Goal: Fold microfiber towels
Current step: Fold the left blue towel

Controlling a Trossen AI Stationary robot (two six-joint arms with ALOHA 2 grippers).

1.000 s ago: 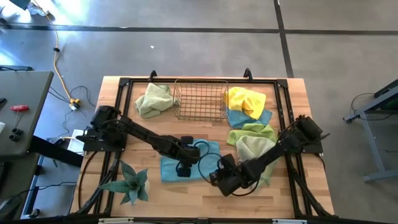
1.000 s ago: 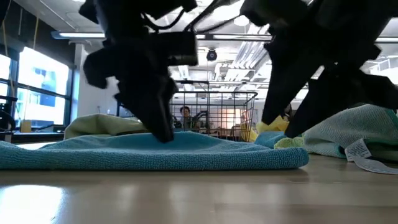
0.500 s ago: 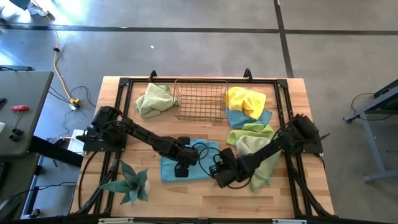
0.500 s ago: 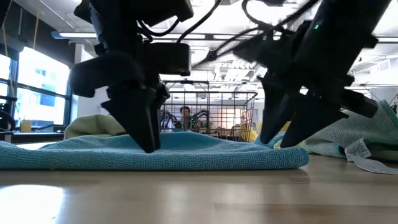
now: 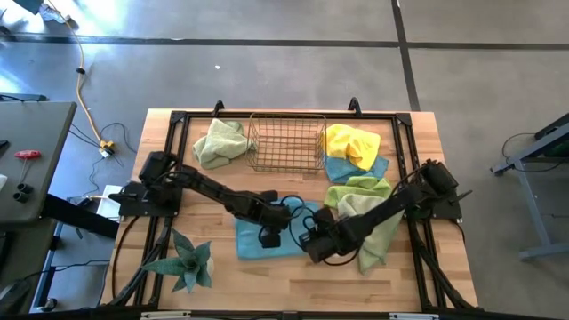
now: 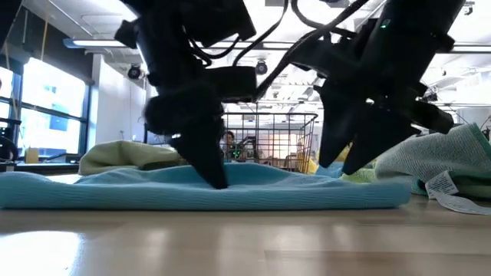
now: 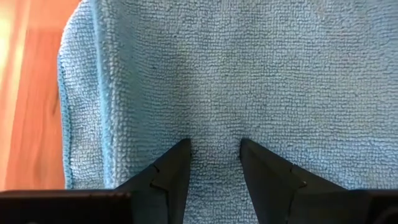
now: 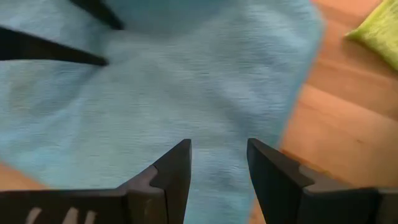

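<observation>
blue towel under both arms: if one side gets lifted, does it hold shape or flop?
Likely flops: the blue towel lies limp on the table, with soft ripples in the low view. Probably light for its size, being thin terry. Its looped pile looks grippy, so pushing may bunch it rather than slide it. Left tool and right tool stand open over it.

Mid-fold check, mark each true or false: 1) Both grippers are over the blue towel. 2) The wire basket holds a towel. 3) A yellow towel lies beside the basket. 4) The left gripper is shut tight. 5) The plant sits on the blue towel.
1) True: left gripper and right gripper are both over the blue towel.
2) False: the wire basket looks empty.
3) True: the yellow towel lies beside it.
4) False: its fingers stand apart.
5) False: the plant sits on bare table.
</observation>
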